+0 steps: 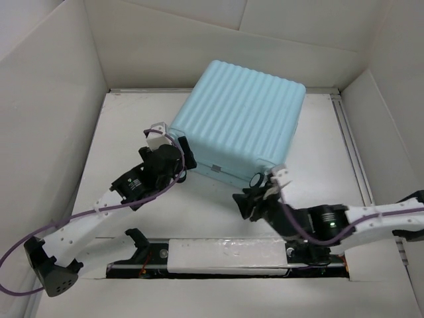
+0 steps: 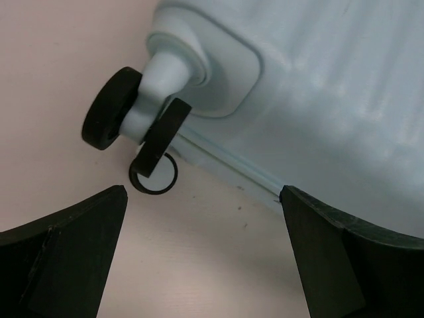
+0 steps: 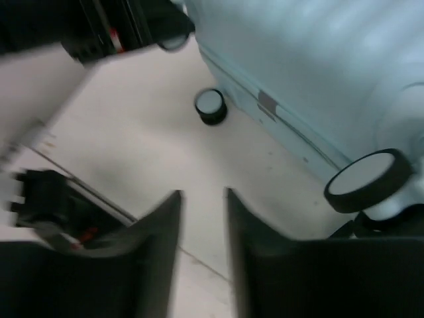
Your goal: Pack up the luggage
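nearest the arms, a white-topped rail (image 1: 225,255) runs along the front edge of the counter (image 1: 132,126), and both arms reach forward over it. the left end effector (image 2: 204,192) stands wide, with bare counter showing between its dark fingers (image 2: 66,258) and nothing held. it hangs just in front of the near-left caster (image 2: 116,109), a black twin wheel on a pale blue stem. the right end effector (image 3: 203,193) is narrow, with only a slim gap between its fingers and nothing in that gap. it sits beside the near-right caster (image 3: 368,180), though this view is blurred. just beyond both lies the luggage (image 1: 242,112), a pale aqua hard-shell suitcase. it rests flat on the counter towards the far middle, ribbed shell up and turned slightly askew. its two halves look shut, and the seam (image 2: 232,162) runs along the near side. white walls (image 1: 165,40) close in behind. no loose items to pack show on the counter, so the step in hand seems to be work on the case itself, at its near edge. the next move likely calls for one end effector to line up on the seam while the other steadies the shell, because the casters could let it roll.
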Motion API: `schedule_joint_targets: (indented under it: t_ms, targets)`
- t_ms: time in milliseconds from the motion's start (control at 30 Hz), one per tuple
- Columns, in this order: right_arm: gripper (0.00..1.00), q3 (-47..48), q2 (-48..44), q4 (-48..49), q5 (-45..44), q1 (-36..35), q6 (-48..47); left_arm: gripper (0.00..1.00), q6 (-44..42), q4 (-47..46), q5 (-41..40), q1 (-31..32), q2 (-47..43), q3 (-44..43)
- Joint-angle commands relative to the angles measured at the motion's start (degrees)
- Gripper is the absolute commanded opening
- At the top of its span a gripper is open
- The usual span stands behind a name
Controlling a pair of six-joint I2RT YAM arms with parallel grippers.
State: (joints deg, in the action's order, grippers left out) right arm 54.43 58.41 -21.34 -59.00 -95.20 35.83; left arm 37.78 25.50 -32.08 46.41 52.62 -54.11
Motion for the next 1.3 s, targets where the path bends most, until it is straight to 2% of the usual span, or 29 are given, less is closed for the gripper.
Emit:
schedule_joint_targets:
  t_ms: [0,100,200,233,300,333,400,433,633,833,967,1000,1133,1167,1267]
  targets:
    - [0.49,-2.22,-11.61,-4.89,0.20,-0.16,-4.29,1.00,2.30,3.50,-6.94,-0.09,-0.50,-0.56]
    - [0.62,-5.29,-20.49,-11.15,-1.28,-0.16,1.24,1.00,2.83,4.39,-11.68,-0.09,0.11,-1.17]
    - [0.63,-9.07,-25.96,-11.70,-1.29,-0.16,2.65,1.00,0.46,4.39,-10.74,-1.93,2.83,-3.54]
    - [0.65,-9.95,-28.50,-11.70,-1.29,-0.16,2.66,1.00,-0.85,4.39,-9.42,-4.81,4.84,-4.16]
    - [0.66,-11.36,-29.84,-11.70,-1.29,-0.16,2.66,1.00,-7.53,1.59,-0.83,-9.39,6.43,-4.77]
    - [0.66,-11.98,-29.85,-11.70,-1.29,-0.16,3.36,1.00,-9.11,1.05,2.34,-14.98,7.75,-4.78]
    - [0.69,-12.51,-29.85,-12.23,-1.29,0.36,3.89,1.00,-12.28,-1.92,9.53,-19.41,7.76,-3.74]
    - [0.69,-12.51,-29.33,-12.23,-1.29,0.36,4.41,1.00,-14.12,-2.64,10.44,-21.26,7.76,-3.73]
    - [0.71,-13.04,-25.45,-16.89,-3.22,0.36,11.61,0.98,-18.43,-8.07,19.65,-21.28,7.76,-3.11]
    - [0.72,-13.65,-26.85,-21.09,-4.45,2.56,14.53,0.92,-21.61,-9.24,23.02,-21.28,12.15,-5.74]
    - [0.72,-14.18,-32.03,-23.48,-5.95,3.97,16.90,0.77,-21.61,-10.90,28.45,-21.28,13.30,-4.70]
    - [0.71,-14.18,-33.18,-24.18,-5.95,5.45,16.29,0.63,-21.61,-12.30,28.99,-21.28,13.30,-4.17]
    - [0.60,-11.73,-35.56,-24.18,-5.17,7.56,12.16,0.18,-19.94,-13.37,30.57,-21.28,12.77,-3.03]
    - [0.56,-11.20,-35.56,-26.10,-5.16,7.57,12.15,0.01,-19.42,-13.89,31.19,-21.28,12.77,-3.02]
    - [0.52,-9.88,-35.03,-27.26,-5.16,8.19,12.15,0.00,-15.39,-15.73,32.07,-21.28,9.71,-0.66]
